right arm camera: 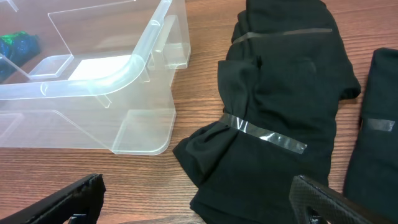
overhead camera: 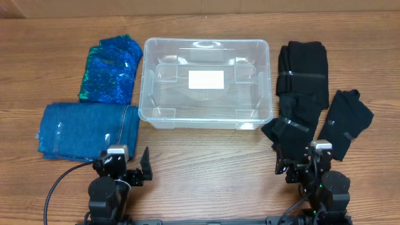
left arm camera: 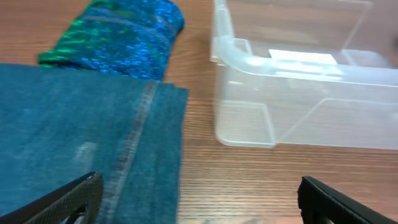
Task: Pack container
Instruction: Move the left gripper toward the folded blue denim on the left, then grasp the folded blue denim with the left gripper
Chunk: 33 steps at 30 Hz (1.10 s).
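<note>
Both pairs of jaws stand wide apart and grip nothing: my left gripper (left arm camera: pixel 199 194) hangs low over the near edge of a folded blue denim piece (overhead camera: pixel 87 130), and my right gripper (right arm camera: pixel 196 190) hangs just short of the near end of a long black bundle (overhead camera: pixel 301 81) banded with clear tape. Ahead of both, in the middle of the wooden table (overhead camera: pixel 206 162), sits the container (overhead camera: pixel 187 122), upright, open at the top and, as far as I can see, holding nothing but the white label (overhead camera: pixel 206 79) on its bottom. Its long axis runs left to right, square to my reach, so it lies forward and inward from each arm, to the right of my left jaws and to the left of my right ones. I judge neither arm plainly nearer to it. Counting: one container, one denim piece, one glittery blue-green cloth (overhead camera: pixel 111 69) beyond the denim, one long black bundle touching or just beside the bin's right wall, and one smaller black piece (overhead camera: pixel 347 122) further right. Whether the long bundle is one garment or several I cannot tell.
</note>
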{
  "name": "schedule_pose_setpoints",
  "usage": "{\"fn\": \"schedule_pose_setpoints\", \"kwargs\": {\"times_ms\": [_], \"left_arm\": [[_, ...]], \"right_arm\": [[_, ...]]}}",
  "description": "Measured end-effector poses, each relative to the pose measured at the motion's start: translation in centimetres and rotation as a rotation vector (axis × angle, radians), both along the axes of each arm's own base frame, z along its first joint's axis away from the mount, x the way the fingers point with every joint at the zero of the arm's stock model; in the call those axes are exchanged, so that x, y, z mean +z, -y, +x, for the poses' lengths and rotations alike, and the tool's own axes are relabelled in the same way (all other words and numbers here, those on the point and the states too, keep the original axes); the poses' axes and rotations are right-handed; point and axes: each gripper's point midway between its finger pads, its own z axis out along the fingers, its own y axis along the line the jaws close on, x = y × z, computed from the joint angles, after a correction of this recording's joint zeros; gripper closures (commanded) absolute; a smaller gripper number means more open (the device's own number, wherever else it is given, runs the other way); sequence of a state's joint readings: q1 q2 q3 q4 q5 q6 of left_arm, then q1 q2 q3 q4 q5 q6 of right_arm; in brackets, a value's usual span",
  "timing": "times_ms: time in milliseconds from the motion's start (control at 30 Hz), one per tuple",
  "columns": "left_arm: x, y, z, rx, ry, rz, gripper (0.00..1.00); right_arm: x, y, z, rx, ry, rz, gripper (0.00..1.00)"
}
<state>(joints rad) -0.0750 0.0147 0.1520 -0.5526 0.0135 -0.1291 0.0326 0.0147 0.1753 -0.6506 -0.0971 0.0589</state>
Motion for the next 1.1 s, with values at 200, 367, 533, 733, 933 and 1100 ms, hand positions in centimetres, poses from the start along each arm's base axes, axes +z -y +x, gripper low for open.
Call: {"fn": "schedule_pose_setpoints", "kwargs": {"times_ms": [200,367,533,733,933,1100], "left_arm": [[0.4,1.1,-0.2,-0.006,-0.013,-0.142,0.0],[8.2,0.8,0.5,0.037,0.002,-0.197,0.0],[18.2,1.2,4.1,0.017,0.046,-0.194,0.0],[19.0,-6.7,5.7,0.44,-0.183,-0.088,0.0],[18.3,-20.4,6.0,0.837,-0.369,-0.165,0.0],[11.6,-28.2,4.3,0.861,-0.54,-0.29,0.0]], "right_arm": [[0.0,0.0,0.0,0.0,0.0,0.0,0.0],[0.0,0.0,0.0,0.0,-0.001,0.0,0.0],[0.0,0.0,0.0,0.0,0.0,0.0,0.0],[0.0,0.0,0.0,-0.001,-0.001,0.0,0.0],[0.0,0.0,0.0,-0.001,0.0,0.001,0.0],[0.0,0.0,0.0,-0.001,0.0,0.0,0.0]]}}
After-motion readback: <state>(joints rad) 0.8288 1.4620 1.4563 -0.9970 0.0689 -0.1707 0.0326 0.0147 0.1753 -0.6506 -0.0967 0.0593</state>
